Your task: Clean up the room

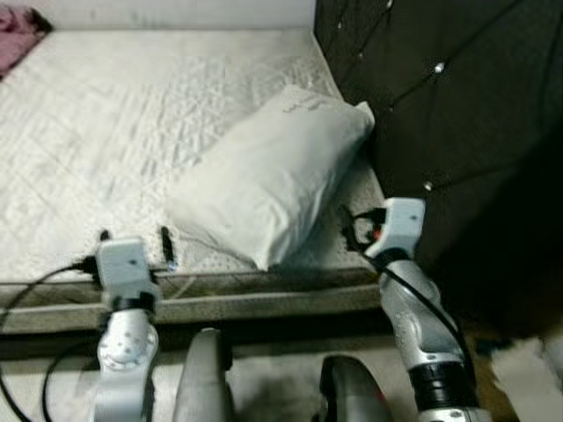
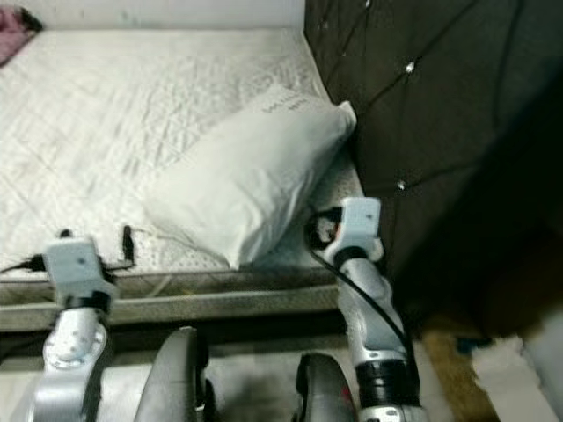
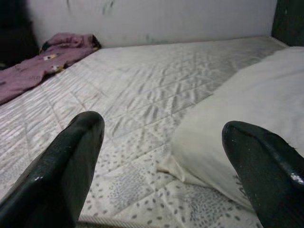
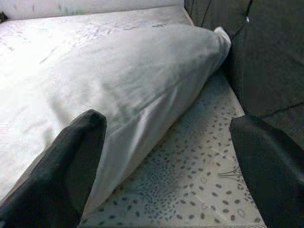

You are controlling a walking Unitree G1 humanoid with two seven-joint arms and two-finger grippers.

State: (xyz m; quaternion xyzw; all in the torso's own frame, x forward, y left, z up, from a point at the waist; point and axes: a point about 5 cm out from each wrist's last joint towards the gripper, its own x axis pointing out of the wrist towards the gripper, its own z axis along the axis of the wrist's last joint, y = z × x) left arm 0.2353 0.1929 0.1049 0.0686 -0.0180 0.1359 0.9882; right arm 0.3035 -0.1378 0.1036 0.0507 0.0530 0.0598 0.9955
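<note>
A white pillow (image 1: 273, 171) lies slanted on the quilted mattress (image 1: 106, 132), its far corner against the dark headboard. My left gripper (image 1: 134, 232) hovers at the mattress's near edge, left of the pillow, open with nothing between its fingers (image 3: 71, 156). On the other side, my right gripper (image 1: 356, 227) sits by the pillow's near right corner, open and empty. The right wrist view looks along the pillow (image 4: 142, 80) and the strip of mattress beside the headboard. A crumpled pink cloth (image 1: 19, 35) lies at the bed's far left corner.
The tufted dark headboard (image 1: 440, 88) walls off the bed's right side. A pale wall (image 3: 156, 19) runs behind the bed. The bed frame's edge (image 1: 264, 303) is just in front of my legs. Something white (image 1: 528, 369) lies on the floor at the lower right.
</note>
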